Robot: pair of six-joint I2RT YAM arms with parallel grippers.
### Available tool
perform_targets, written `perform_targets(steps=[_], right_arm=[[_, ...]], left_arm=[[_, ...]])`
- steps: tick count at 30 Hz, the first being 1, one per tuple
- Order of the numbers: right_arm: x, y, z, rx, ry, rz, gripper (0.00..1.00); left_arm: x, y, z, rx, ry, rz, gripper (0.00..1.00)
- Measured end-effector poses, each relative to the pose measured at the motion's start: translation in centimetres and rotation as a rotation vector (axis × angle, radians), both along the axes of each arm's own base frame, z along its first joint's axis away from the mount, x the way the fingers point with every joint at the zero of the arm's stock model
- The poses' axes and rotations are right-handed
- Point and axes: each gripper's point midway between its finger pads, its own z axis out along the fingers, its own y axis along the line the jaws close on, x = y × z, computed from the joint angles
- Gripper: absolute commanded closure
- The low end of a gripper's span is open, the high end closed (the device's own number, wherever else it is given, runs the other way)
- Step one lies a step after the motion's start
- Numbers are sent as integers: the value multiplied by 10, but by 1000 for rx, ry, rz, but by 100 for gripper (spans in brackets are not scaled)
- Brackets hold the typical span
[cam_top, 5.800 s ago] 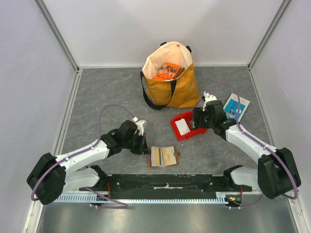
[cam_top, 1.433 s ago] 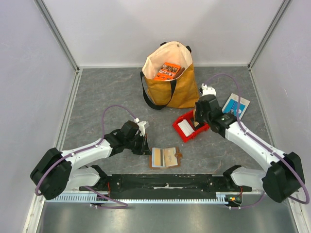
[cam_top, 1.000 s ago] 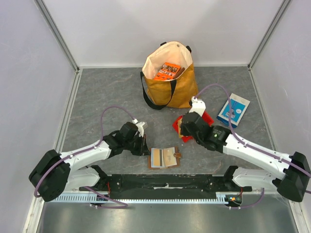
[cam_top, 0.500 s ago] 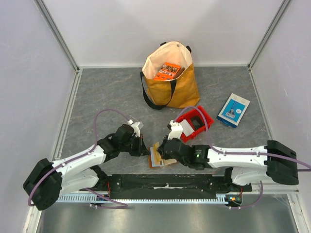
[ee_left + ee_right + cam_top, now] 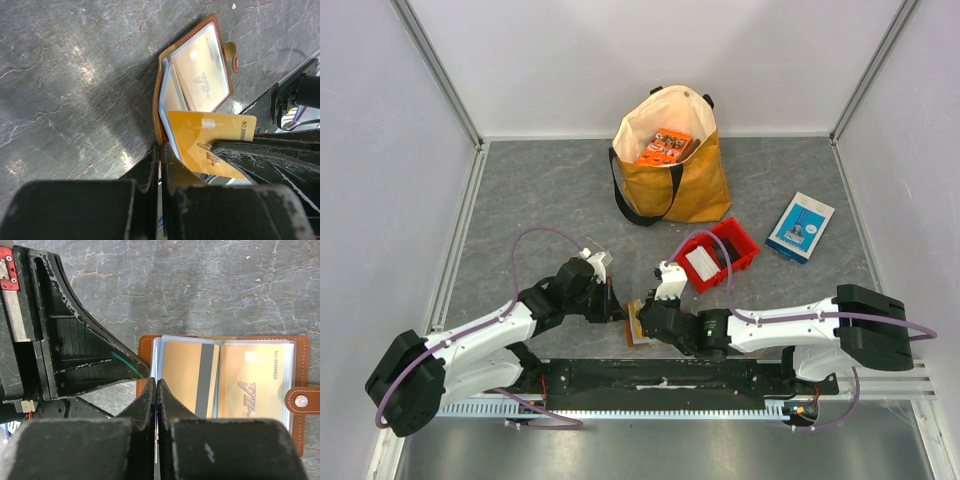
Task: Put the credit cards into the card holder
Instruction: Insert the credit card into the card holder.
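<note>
- The card holder (image 5: 300, 360) is lying open on the grey table (image 5: 540, 200), close to the near edge between the two arms. Its snap tab (image 5: 300, 401) is pointing away from the left arm.
- The left gripper (image 5: 160, 150) is pressing its fingers together on the holder's left cover edge, pinching it.
- The right gripper (image 5: 156, 385) is reaching across to the holder with its fingers squeezed tight on a gold credit card (image 5: 192, 135).
- That card is tilting over the holder's left page with one corner down at the clear sleeves. Whether it is entering a sleeve cannot be told.
- A striped card (image 5: 190, 377) and a VIP card (image 5: 255, 382), both gold, are sitting in the sleeves.
- A white card (image 5: 698, 263) is lying in the red bin (image 5: 748, 245) just behind the holder.
- A tote bag (image 5: 690, 190) holding an orange packet (image 5: 665, 147) is standing farther back, and a blue-and-white box (image 5: 800, 227) is lying off to the right.
</note>
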Motion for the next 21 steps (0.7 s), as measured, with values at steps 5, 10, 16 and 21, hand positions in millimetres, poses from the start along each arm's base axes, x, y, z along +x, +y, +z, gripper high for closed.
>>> perform_targets(steps=[5, 10, 16, 21], right_arm=[[1, 3, -1, -11, -13, -12, 100], [0, 6, 3, -39, -42, -23, 100], [1, 2, 9, -84, -79, -46, 100], [3, -9, 4, -135, -95, -63, 100]], left_arm=[[0, 0, 0, -1, -1, 0, 98], [0, 0, 3, -7, -8, 0, 98], [0, 0, 2, -6, -8, 0, 98], [0, 0, 2, -4, -6, 1, 98]])
